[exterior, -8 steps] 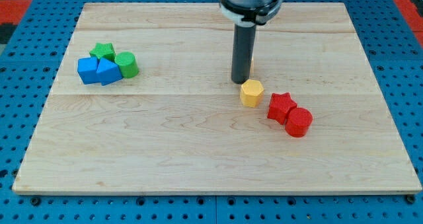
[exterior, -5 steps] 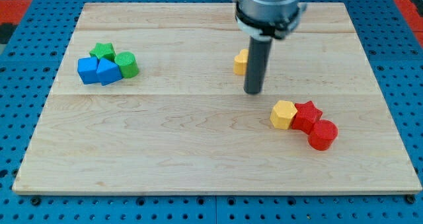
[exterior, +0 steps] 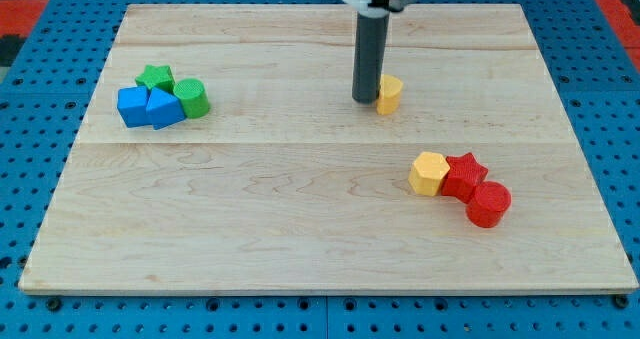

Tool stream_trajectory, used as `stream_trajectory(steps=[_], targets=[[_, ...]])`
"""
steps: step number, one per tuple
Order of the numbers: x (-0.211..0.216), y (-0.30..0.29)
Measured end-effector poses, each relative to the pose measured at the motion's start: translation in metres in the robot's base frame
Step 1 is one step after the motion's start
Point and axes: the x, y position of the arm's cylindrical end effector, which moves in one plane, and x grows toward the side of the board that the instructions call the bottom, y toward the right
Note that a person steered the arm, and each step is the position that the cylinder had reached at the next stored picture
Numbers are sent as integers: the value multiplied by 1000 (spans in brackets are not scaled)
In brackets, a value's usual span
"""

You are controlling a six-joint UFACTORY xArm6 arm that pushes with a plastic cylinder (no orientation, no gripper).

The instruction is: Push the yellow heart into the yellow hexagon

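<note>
The yellow heart (exterior: 390, 94) sits right of the board's centre, toward the view's top. My tip (exterior: 364, 100) stands right against its left side. The yellow hexagon (exterior: 429, 173) lies lower and to the right, touching the red star (exterior: 463, 174). The heart and the hexagon are well apart.
A red cylinder (exterior: 488, 204) sits just below the red star. At the view's left is a cluster: a green star (exterior: 155, 77), a green cylinder (exterior: 192, 98), a blue cube (exterior: 131, 107) and a blue triangular block (exterior: 161, 108). The wooden board (exterior: 300, 239) lies on a blue pegboard.
The yellow hexagon was pushed right and down against the red star and cylinder. My tip moved from the heart's right to its left, and the heart shifted right.
</note>
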Motion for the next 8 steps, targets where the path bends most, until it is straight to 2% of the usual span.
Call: stream_trajectory(steps=[1,2,3,4,5,6,7,8], targets=[[-11,38],[57,83],[103,78],[30,107],[5,59],[34,12],[78,53],[43,69]])
